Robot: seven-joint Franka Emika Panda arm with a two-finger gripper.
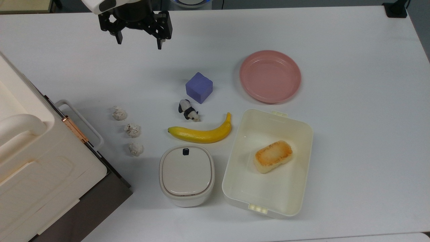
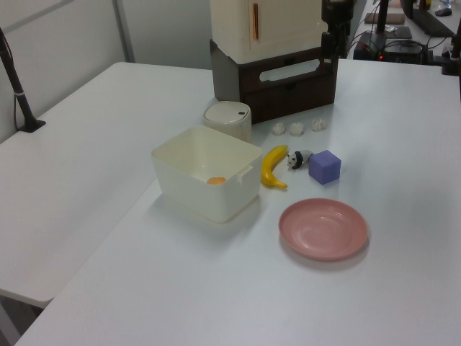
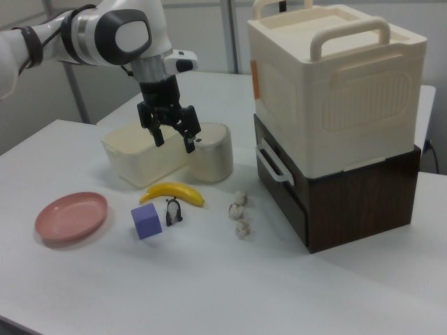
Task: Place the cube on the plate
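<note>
In the top view the gripper [image 1: 139, 40] hangs with fingers apart, well up-left of the cube [image 1: 199, 87], which sits on the table left of the plate [image 1: 270, 76]. In the right view the cube [image 3: 146, 221] lies right of the plate [image 3: 71, 216], below the spread gripper [image 3: 174, 141]

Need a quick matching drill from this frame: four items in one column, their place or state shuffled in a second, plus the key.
Items:
1. cube
2. plate
3. toasted bread block
4. gripper

Place or state:
A. inside the cream tub
B. empty, on the table to the top view's right of the cube
C. open, above the table, holding nothing
D. on the table next to the panda figure

Pairs: 1-D, 2-B, 3-A, 4-C
</note>
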